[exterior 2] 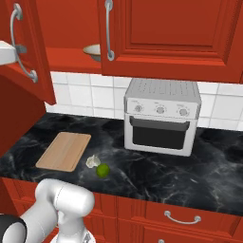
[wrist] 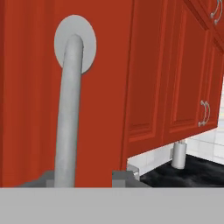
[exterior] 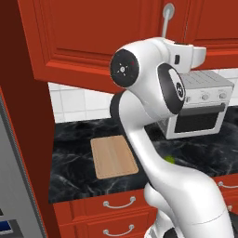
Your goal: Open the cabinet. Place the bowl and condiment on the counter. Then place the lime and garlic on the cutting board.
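Note:
The cabinet's left door (exterior 2: 28, 52) stands swung out, and its long silver handle (wrist: 68, 109) runs between my gripper (wrist: 85, 177) fingertips. A gap shows between the handle and the right fingertip (wrist: 124, 176), so the jaws are open around it. In the gap between the doors the cream bowl (exterior 2: 92, 50) sits on the cabinet shelf. The condiment is hidden. The lime (exterior 2: 103, 170) and garlic (exterior 2: 93, 161) lie together on the black counter (exterior 2: 156, 171), just right of the cutting board (exterior 2: 64, 151). My hand (exterior: 190, 53) is up beside the handle (exterior: 166, 21).
A silver toaster oven (exterior 2: 161, 116) stands on the counter against the tiled wall, right of the board. The right cabinet door (exterior 2: 166, 33) is closed. Red drawers (exterior 2: 182, 218) run below the counter. A tall red panel (exterior: 23, 139) bounds the left side.

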Robot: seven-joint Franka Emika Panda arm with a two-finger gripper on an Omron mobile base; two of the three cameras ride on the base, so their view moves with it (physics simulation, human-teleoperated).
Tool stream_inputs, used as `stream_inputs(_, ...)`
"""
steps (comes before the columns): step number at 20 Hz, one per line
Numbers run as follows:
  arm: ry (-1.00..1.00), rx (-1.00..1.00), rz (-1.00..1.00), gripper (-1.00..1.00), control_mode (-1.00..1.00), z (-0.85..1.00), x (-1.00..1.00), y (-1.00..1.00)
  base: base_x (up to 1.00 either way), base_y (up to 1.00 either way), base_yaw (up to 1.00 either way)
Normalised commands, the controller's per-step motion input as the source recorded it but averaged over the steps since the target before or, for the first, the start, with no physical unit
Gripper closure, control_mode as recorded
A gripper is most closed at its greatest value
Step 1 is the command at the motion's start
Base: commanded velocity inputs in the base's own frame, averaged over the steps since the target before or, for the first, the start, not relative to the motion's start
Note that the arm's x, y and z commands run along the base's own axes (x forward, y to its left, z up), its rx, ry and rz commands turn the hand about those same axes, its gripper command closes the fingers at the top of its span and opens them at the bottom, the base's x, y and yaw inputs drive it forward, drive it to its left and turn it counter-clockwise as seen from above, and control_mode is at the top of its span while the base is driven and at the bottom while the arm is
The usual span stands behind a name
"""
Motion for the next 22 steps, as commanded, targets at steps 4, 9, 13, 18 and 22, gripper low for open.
stream_inputs(4,0.00,0.00,-0.02,1.00,-1.00,0.27,-0.45,0.22,0.00,0.00,0.00)
stream_inputs(9,0.00,0.00,-0.02,1.00,-1.00,0.26,-0.44,0.22,0.00,0.00,0.00)
stream_inputs(13,-0.01,0.00,-0.02,1.00,-1.00,0.22,-0.43,0.17,0.00,0.00,0.00)
stream_inputs(18,-0.05,0.00,0.00,-1.00,-1.00,0.07,-0.27,0.06,0.00,0.00,0.00)
stream_inputs(22,-0.01,0.00,0.00,-1.00,-1.00,0.00,-0.02,0.00,0.00,0.00,0.00)
